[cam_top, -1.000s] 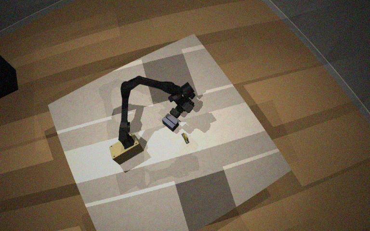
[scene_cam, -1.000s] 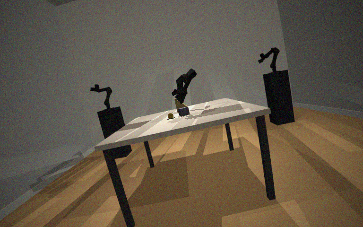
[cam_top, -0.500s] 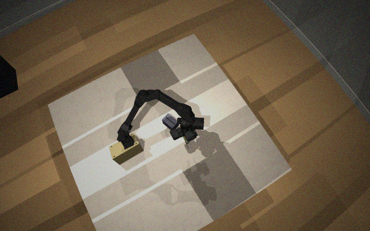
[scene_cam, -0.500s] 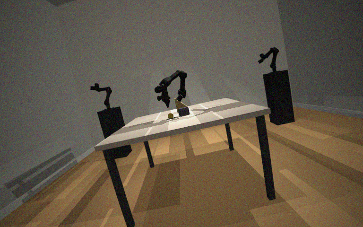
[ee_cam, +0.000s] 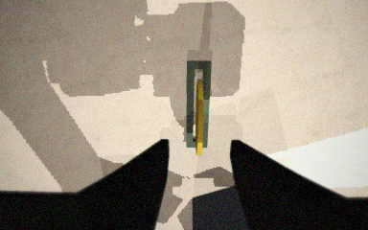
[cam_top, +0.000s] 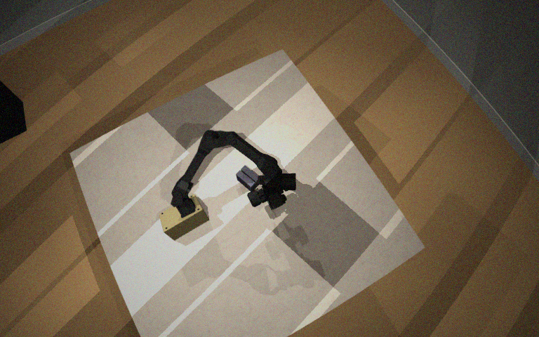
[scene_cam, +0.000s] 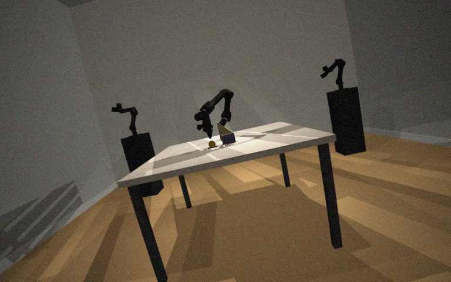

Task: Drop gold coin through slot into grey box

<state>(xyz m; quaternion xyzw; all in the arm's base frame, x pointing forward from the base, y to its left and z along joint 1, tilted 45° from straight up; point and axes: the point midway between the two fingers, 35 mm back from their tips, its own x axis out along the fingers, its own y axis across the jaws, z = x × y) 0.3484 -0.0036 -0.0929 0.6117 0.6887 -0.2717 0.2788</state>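
I am hovering my black parallel-jaw gripper, part-open and gripping nothing, over the pale table, looking down between the fingers at the thin gold coin standing on edge in its dark-green holder, apart from me.

Gold coin upright in green holder; grey box nearby.
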